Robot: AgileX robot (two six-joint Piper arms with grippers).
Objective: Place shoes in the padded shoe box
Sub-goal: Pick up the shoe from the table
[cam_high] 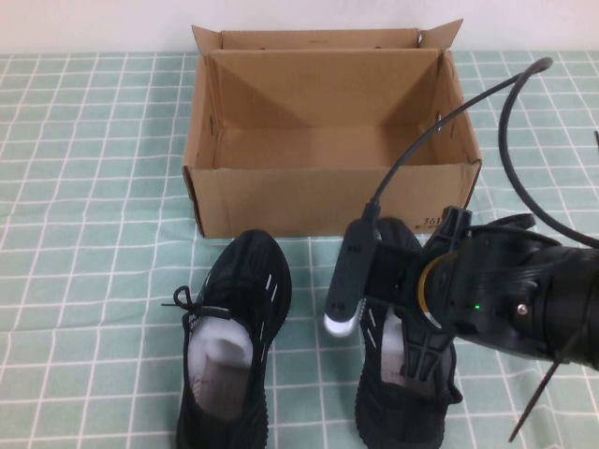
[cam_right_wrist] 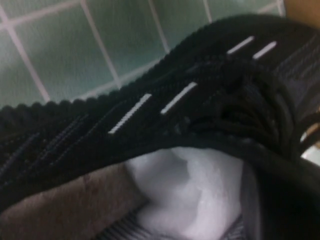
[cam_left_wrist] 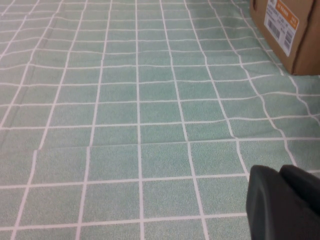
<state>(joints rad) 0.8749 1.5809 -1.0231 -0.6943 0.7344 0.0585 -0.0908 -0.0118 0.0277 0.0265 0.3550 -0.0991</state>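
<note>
1. The cardboard box (cam_high: pixel 332 154) stands open at the far centre of the checked tablecloth (cam_high: pixel 84 187).
2. 2 black shoes lie just near of it: left shoe (cam_high: pixel 234 346), right shoe (cam_high: pixel 404 393).
3. The right gripper (cam_high: pixel 412 323) sits over the right shoe's opening; whether its jaws are open or closed cannot be told.
4. The left gripper (cam_left_wrist: pixel 285 202) hangs above bare cloth; its jaws are shut on nothing.

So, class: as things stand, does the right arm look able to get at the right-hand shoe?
Probably yes. The right gripper hangs directly over the right shoe, its camera filled by the shoe's opening, with nothing between. The left gripper sits low over the tablecloth, well clear.
</note>
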